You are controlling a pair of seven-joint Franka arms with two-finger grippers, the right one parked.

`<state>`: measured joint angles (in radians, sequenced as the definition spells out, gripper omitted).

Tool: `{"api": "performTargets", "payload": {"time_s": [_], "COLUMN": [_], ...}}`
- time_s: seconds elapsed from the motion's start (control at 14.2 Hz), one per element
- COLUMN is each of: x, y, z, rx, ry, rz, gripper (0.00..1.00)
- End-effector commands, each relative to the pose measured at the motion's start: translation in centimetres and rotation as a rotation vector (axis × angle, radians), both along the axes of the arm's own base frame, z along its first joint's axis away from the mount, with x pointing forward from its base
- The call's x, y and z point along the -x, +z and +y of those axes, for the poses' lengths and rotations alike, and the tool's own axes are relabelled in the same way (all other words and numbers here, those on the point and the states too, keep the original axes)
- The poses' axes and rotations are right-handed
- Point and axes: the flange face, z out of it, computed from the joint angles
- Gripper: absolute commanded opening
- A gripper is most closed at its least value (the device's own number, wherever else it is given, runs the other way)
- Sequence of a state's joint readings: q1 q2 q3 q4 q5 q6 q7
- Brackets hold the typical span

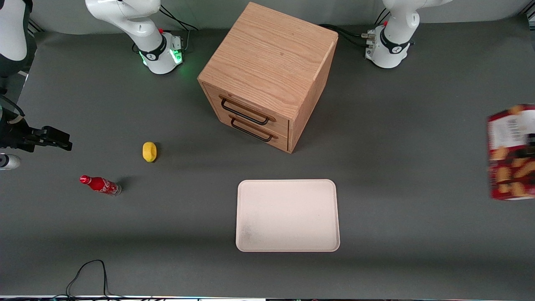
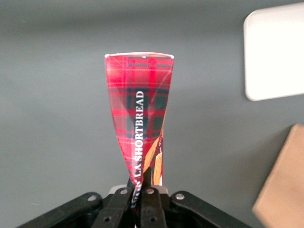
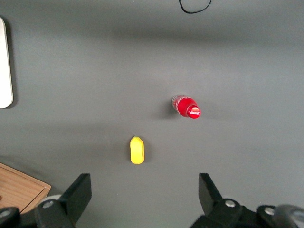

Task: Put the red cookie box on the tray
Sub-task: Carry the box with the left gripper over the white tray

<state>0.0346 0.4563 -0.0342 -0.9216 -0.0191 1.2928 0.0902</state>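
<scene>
Pincer (image 2: 140, 190) clamped on the red cookie box (image 2: 140, 107), hoisted above the desk (image 1: 397, 175) at three o'clock, long axis dangling, tray (image 1: 287, 215) toward eight o'clock.

We saw the red cookie box (image 1: 512, 152), tartan-edged and printed with cookies, lifted above the table toward the working arm's end, pinched by the gripper (image 2: 138, 190). The empty cream tray (image 1: 287, 215) lay flat, well apart.
</scene>
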Motion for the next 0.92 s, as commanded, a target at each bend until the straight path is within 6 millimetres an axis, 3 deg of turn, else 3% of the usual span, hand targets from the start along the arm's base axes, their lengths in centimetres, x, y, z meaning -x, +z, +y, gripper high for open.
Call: {"api": "performTargets", "payload": {"time_s": [0.0,0.21,0.42,0.64,0.85], "x": [1.1,1.0,1.2,1.4,-0.3], "y": [-0.1,-3.5,-6.6,-8.4,-13.0], "z": [-10.8,-21.5,-29.2,-33.2,-33.9], "rx": [-0.049,-0.061,-0.047,-0.024,-0.017], "ry": [0.102,0.198,0.225,0.239,0.225], "rz": [-0.002,-0.034,-0.081,-0.112,-0.115], "gripper": [0.00,0.00,0.00,0.00,0.00]}}
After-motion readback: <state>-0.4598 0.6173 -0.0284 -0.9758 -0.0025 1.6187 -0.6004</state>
